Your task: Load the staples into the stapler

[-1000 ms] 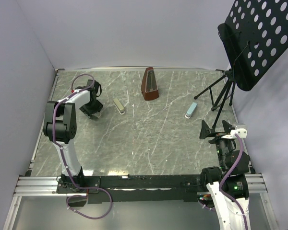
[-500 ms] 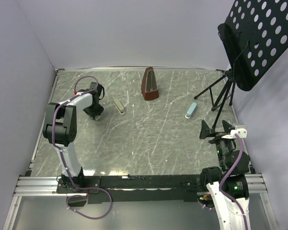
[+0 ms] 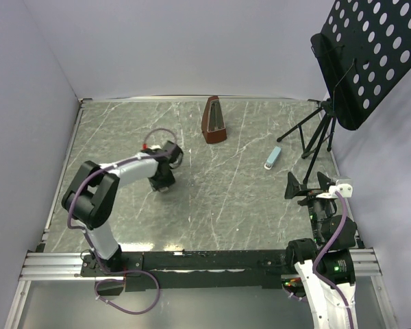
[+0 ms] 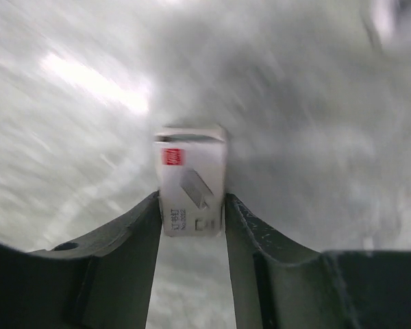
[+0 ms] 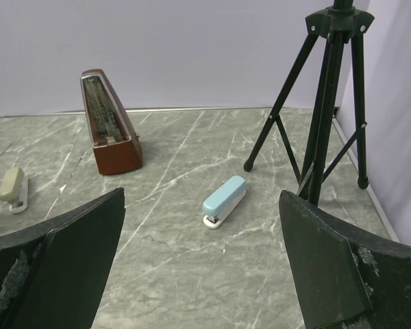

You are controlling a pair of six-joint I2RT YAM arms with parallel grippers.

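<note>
Over the counter (image 3: 226,199), my right fingers (image 3: 292,186) are hanging released with the blue stapler (image 5: 224,201) ahead of them. My left fingers (image 3: 163,182) are clenching the staples box (image 4: 190,175) between their tips. I'm judging even, gentle pressure best, so it isn't twisting or crushing.

Grey marble-veined table (image 3: 226,205); plain pale lavender walls (image 3: 192,48) on three sides; black perforated music stand (image 3: 353,110) right rear.

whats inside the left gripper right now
The left gripper pinches the staples box, pale with a red label. From above, the gripper covers it, and the box's contents cannot be seen.
</note>
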